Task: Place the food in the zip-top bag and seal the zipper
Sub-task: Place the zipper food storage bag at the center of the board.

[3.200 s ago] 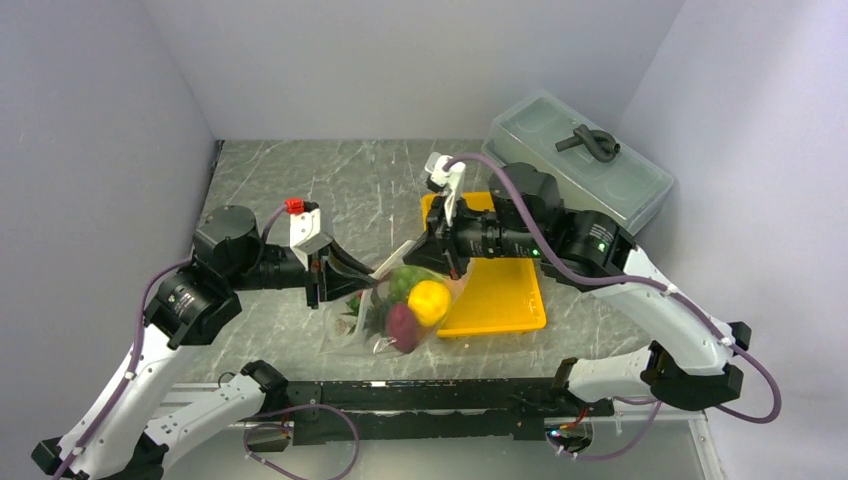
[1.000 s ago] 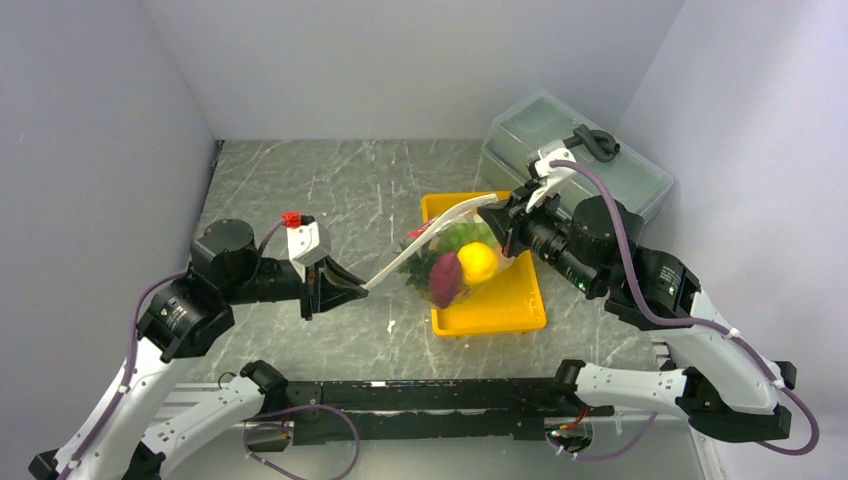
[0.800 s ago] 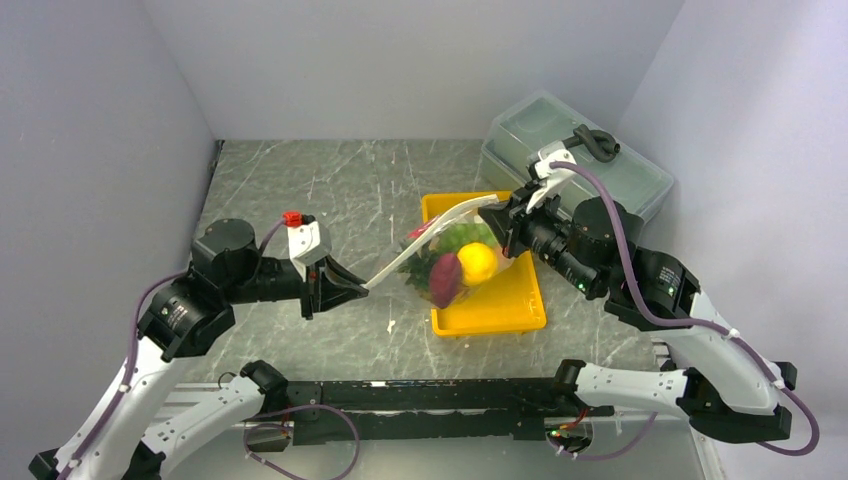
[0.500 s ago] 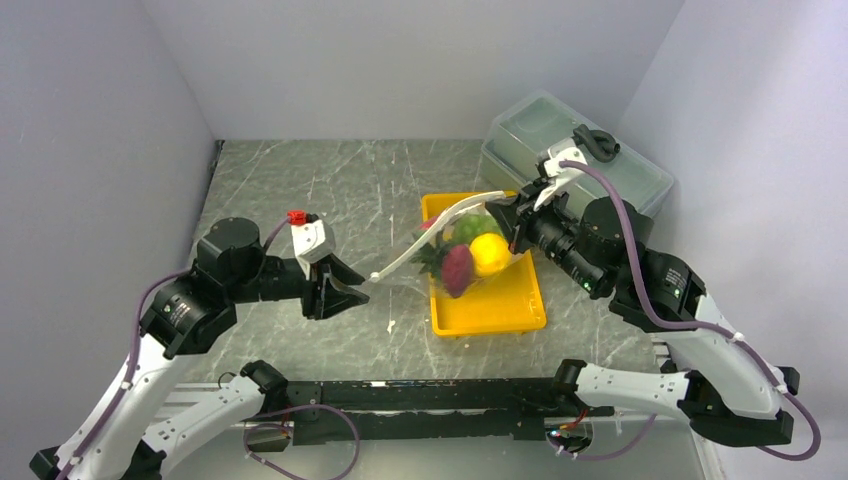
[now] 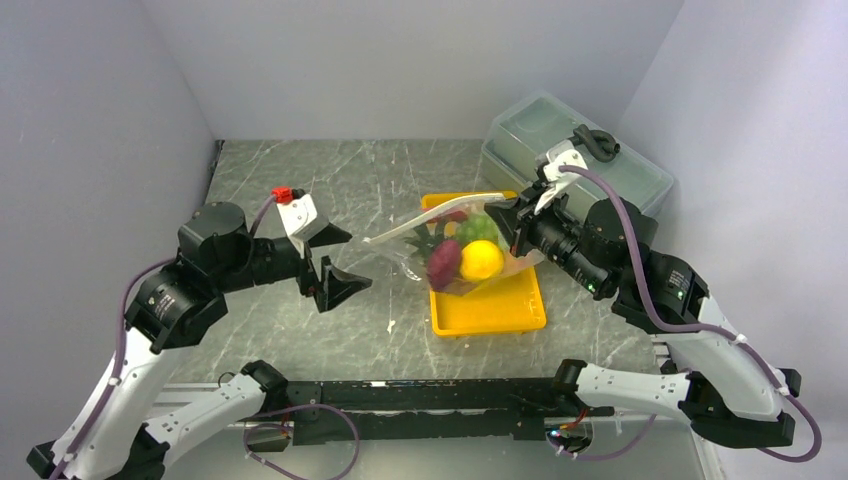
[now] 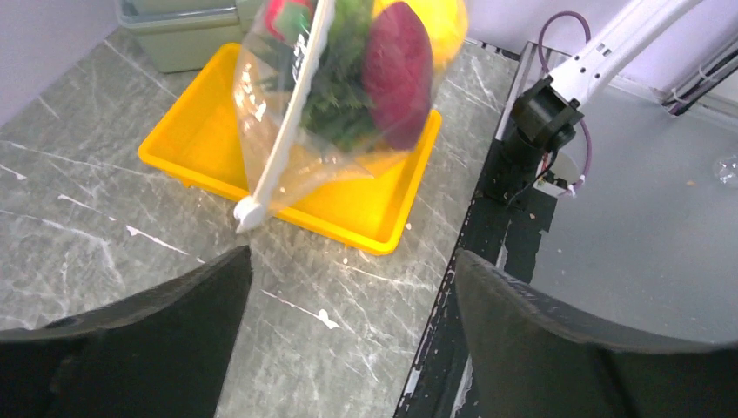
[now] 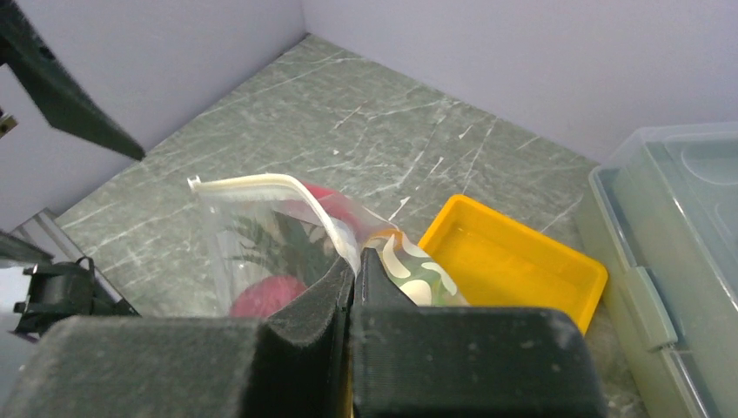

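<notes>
The zip-top bag (image 5: 452, 250) hangs over the yellow tray, its right mouth corner pinched in my shut right gripper (image 5: 510, 214). Through the clear plastic the food shows: a yellow lemon (image 5: 481, 259), a dark red piece (image 5: 443, 264) and something green (image 5: 476, 227). The zipper (image 5: 425, 220) sticks out leftward as a whitish strip with its left end free. My left gripper (image 5: 340, 261) stands wide open just left of that end, holding nothing. The left wrist view shows the bag (image 6: 348, 96), the zipper (image 6: 283, 148) and the open left gripper (image 6: 352, 261). In the right wrist view the right gripper (image 7: 355, 266) clamps the zipper (image 7: 261, 181).
The yellow tray (image 5: 500, 305) lies under the bag, also visible as the tray (image 6: 209, 144) and the tray (image 7: 513, 261). A grey-green lidded box (image 5: 580, 170) stands at the back right. Walls close in on both sides, and a black rail (image 5: 430, 395) runs along the near edge.
My left gripper opened and let go of the zipper's left end. The bag now hangs from the right gripper alone and has swung right over the tray.
</notes>
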You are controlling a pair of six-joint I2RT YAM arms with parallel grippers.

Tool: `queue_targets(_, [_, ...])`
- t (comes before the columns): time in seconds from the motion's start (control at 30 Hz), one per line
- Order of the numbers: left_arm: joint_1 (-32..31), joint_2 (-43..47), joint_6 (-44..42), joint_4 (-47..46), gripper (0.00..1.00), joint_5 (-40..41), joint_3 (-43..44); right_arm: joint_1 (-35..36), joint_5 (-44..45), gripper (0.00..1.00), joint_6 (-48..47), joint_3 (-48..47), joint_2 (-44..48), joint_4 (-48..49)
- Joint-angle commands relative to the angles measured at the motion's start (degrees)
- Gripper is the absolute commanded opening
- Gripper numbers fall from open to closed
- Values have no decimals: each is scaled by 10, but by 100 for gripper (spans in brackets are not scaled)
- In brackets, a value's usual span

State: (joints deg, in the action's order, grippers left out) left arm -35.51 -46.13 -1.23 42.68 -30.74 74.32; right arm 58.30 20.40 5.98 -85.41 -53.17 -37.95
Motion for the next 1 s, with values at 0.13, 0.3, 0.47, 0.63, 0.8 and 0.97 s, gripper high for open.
queue_targets(0.13, [-2,-36,-16,-45,100,34,46,0,-63,0,-12,1,-1,29])
queue_targets(0.3, [-2,-67,-18,-59,100,26,79,0,-127,0,-3,13,-18,28])
queue_targets(0.47, [-2,-101,-8,-79,100,-18,104,0,-169,0,6,21,-32,33])
queue_targets(0.63, [-2,-123,8,-100,100,-71,103,0,-193,0,23,28,-41,47])
queue_targets(0.8, [-2,-121,42,-148,100,-108,75,0,-201,0,36,22,-57,51])
queue_targets(0.97, [-2,-126,55,-153,100,-150,66,-1,-222,0,42,9,-69,57])
